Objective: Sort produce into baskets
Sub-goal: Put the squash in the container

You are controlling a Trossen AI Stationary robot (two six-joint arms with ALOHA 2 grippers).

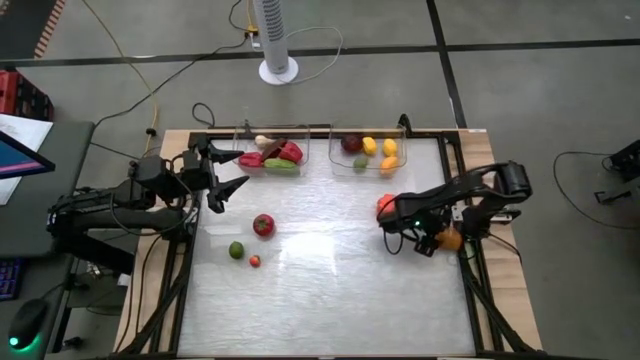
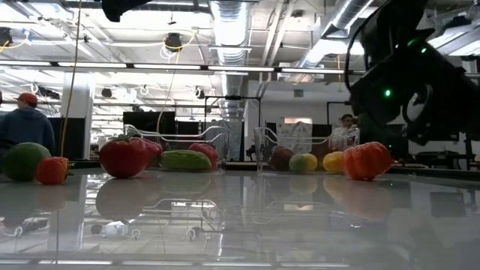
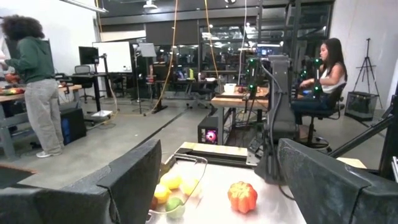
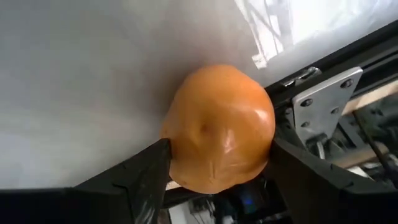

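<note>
Two clear baskets stand at the table's far edge. The left basket holds red and green produce; the right basket holds dark red, yellow, orange and green pieces. A red tomato, a green lime and a small red fruit lie loose on the left half of the table. A red-orange pepper sits at the right. My right gripper is at the table's right edge, shut on an orange fruit. My left gripper hangs open above the left edge, near the left basket. My right gripper pinches the orange fruit by its two opposite sides between the two fingers, at its widest part. The fingers slant down from above. The grey table top lies right behind the fruit; whether it rests there or is lifted clear, I cannot tell.
The table's dark frame rail runs close beside my right gripper. A white stand base and cables lie on the floor beyond the far edge. People stand and sit in the room past the table.
</note>
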